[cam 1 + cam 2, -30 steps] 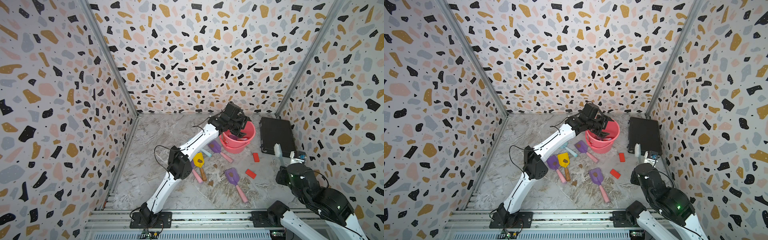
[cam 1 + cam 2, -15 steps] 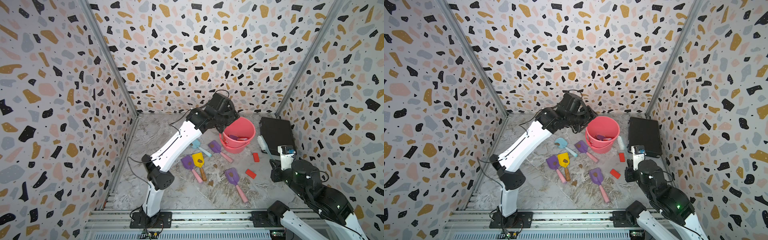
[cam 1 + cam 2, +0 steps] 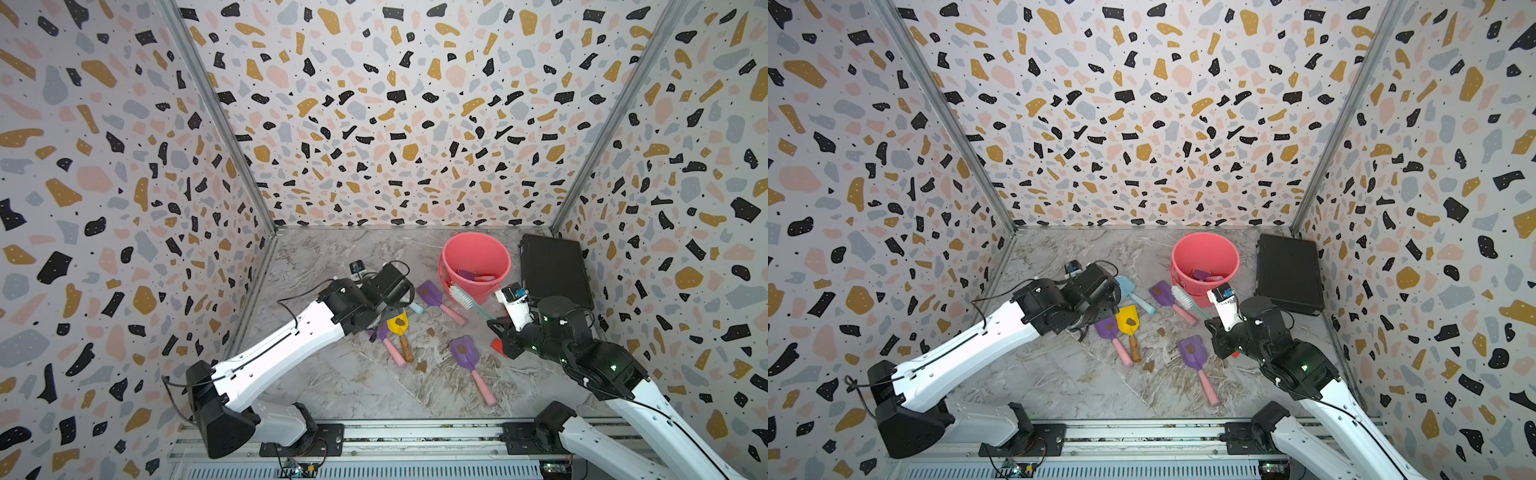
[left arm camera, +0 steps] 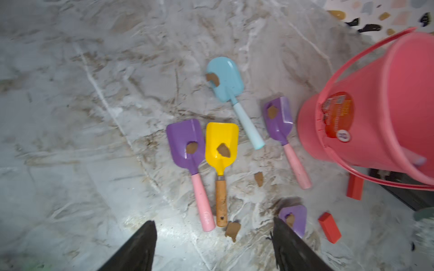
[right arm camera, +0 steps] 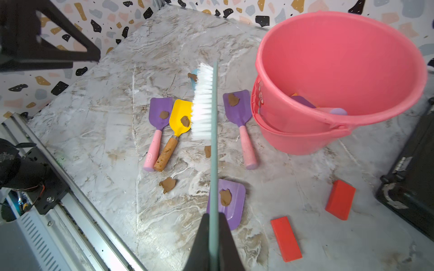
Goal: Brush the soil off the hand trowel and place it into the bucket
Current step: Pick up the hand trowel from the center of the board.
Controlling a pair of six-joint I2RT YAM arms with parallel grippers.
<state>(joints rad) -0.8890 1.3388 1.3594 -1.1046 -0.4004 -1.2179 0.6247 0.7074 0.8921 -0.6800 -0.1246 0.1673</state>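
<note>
five trowels lie flat on the table (image 4: 70, 117), each with a blob of soil (image 4: 223, 150) on the blade; yellow trowel (image 4: 222, 138) with wooden handle, purple trowel (image 4: 184, 138) right alongside it, blue trowel (image 4: 225, 79) further back, second purple trowel (image 4: 279, 117) just beside the bucket (image 5: 328, 58), third purple trowel (image 5: 234, 208) nearest the front rail; two loose blobs (image 5: 168, 184) on the table between them; bucket upright at the back right, another purple trowel with pink handle (image 5: 303, 102) lying inside; left gripper (image 4: 212, 223) hangs over the yellow and purple handle ends, jaws spread wide; right gripper (image 5: 213, 218) pinches the thin green handle of a white-bristled brush (image 5: 203, 103), brush head in front of the bucket in both top views; two red blocks (image 5: 285, 238) near the right arm; black case (image 3: 555, 270) beside the bucket
</note>
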